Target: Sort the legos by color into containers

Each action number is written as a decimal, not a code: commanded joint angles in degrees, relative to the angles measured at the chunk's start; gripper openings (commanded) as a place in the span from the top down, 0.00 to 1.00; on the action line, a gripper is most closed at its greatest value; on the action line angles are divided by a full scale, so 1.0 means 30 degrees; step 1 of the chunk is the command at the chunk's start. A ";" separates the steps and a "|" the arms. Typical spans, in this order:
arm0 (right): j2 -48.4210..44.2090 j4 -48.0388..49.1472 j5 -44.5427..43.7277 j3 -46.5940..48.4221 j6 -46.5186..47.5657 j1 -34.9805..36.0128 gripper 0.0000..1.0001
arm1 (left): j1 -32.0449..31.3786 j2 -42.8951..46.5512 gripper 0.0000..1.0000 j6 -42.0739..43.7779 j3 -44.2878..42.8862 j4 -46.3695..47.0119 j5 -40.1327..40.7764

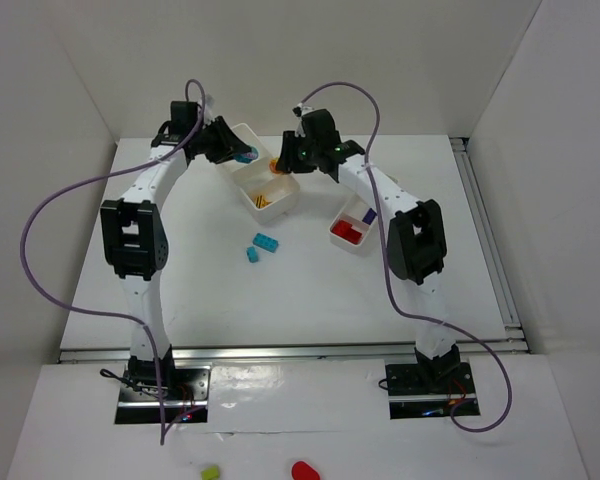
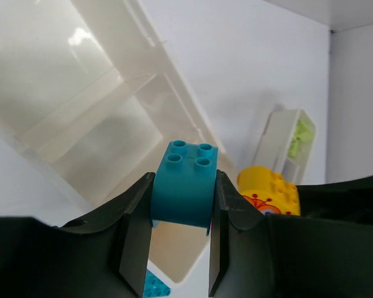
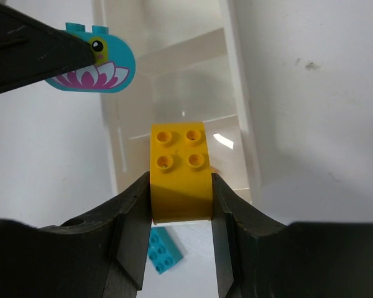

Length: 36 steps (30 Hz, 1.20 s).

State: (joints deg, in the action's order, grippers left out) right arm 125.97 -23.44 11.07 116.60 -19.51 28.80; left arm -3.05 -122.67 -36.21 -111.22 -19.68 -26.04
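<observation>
over the tray (image 1: 248, 132), left tool (image 2: 183, 208) pinches cyan lego (image 2: 185, 180); right tool (image 3: 180, 208) pinches yellow lego (image 3: 179, 167).

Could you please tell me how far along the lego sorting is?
Done: yellow pieces lie in the tray and red ones in the small box. In hand: the left tool grips a cyan brick and the right tool a yellow brick, both at the tray. Left: two loose cyan bricks on the table, plus placing the held ones.
</observation>
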 commanded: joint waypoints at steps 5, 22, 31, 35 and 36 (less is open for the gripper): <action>0.1281 -0.1766 -0.1552 0.2004 0.1405 0.0391 0.83 | 0.0108 -0.2085 1.00 0.0586 -0.3091 -0.1525 0.1794; 0.2482 -0.2001 -0.0878 0.2705 0.2196 0.1095 0.40 | 0.0694 -0.5136 0.50 -0.0881 -0.5850 -0.1207 0.2209; 0.1258 -0.2352 -0.2160 0.2857 0.2196 0.1270 0.13 | 0.0694 -0.4199 0.00 -0.0326 -0.5993 -0.0441 0.1651; -0.1497 -0.0627 -0.3859 0.0398 0.2020 0.1475 0.13 | 0.0694 -0.2327 0.00 0.0259 -0.5205 -0.0617 0.1650; -0.2025 -0.0015 -0.4098 -0.0623 0.2020 0.1475 0.13 | 0.0694 -0.1771 0.00 0.0494 -0.4535 -0.0791 0.1650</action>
State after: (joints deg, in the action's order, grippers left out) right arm 129.32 -28.45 3.40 118.06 -13.58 32.14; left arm -1.06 -136.22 -37.30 -126.19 -22.52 -19.81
